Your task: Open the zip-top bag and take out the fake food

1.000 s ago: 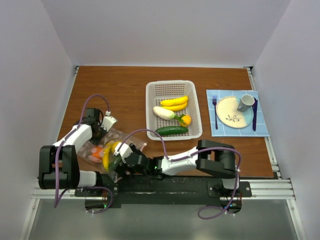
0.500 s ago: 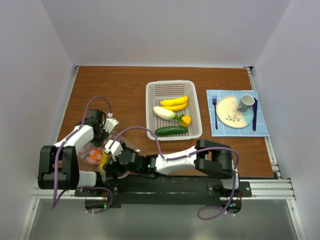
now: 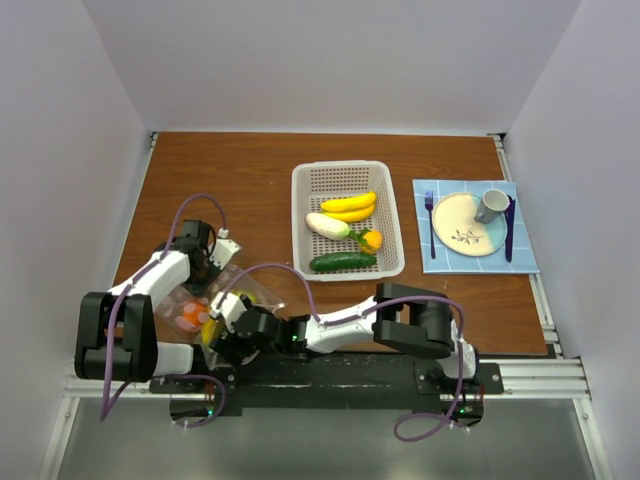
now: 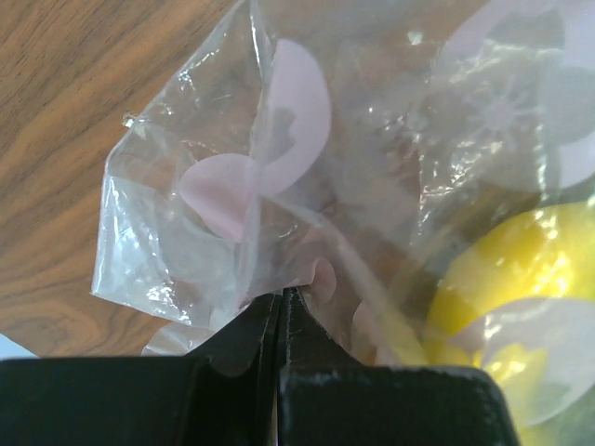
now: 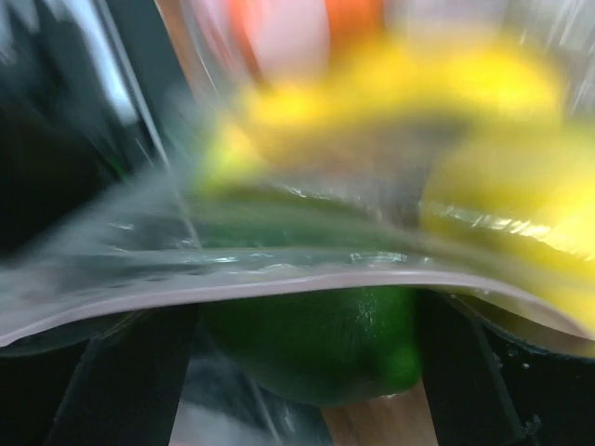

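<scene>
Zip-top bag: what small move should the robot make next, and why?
Probably close the right gripper on the green round fruit: its open jaws straddle it at the pink zip strip, while the left gripper pinches the zip-top bag.

The zip-top bag [image 3: 248,290] lies near the table's [image 3: 230,190] near-left corner with fake food [image 3: 192,316] inside. Behind and right of it, mid-table, the basket [image 3: 392,225] holds a banana [image 3: 349,205] behind a cucumber [image 3: 343,262]. Right of the basket, a placemat [image 3: 520,262] bears a plate [image 3: 458,222] with a mug [image 3: 491,205] on it, fork [image 3: 430,215] left, knife [image 3: 510,230] right.
</scene>
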Available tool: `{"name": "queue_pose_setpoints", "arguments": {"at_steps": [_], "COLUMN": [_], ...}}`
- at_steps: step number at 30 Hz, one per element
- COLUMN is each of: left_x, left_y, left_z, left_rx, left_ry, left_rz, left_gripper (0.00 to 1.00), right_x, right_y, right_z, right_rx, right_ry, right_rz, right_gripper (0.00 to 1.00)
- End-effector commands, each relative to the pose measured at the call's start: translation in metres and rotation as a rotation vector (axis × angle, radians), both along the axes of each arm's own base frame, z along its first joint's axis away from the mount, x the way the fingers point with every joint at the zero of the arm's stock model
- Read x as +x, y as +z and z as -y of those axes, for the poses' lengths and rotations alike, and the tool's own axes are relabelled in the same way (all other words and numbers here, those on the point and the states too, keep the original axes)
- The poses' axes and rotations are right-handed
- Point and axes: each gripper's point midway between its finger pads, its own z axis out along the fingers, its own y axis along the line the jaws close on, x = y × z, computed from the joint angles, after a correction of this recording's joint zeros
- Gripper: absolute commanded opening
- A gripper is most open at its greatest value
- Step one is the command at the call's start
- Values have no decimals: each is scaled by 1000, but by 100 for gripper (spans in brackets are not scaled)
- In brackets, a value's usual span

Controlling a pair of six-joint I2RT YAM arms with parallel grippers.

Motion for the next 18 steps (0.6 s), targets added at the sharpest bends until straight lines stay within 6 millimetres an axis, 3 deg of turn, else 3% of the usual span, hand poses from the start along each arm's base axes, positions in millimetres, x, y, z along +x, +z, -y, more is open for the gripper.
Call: {"name": "queue_pose_setpoints", "arguments": {"at_steps": [1,5,13,15,16,17,18], "left_x": [10,12,15,18,23,25,30], "left_y": [5,4,6,8,8,9,11], "left_z": [0,1,-4,-10,-13,-17,-22], "left_rx": [9,8,32,66,81,96,115], "left_ry": [0,5,10,6,5,3,9], "left_rz": [36,32,42,56,67,70,70], "left_gripper": [0,0,0,0,0,0,0], "right_x": [-16,-13,-4,-4,-4,-3,-4], "right_y": [-29,-29,-2,10,6,22,17], "right_z": [36,50,51,60,71,78,92], "right_rx": [-90,-94,-49,-48,-68,-49,-73], "right_ry": [1,-34,-70,-86,-98,-110,-120], "right_rz": [-40,-15,24,15,16,13,12], "right_gripper": [86,79,43,36,34,32,29]}}
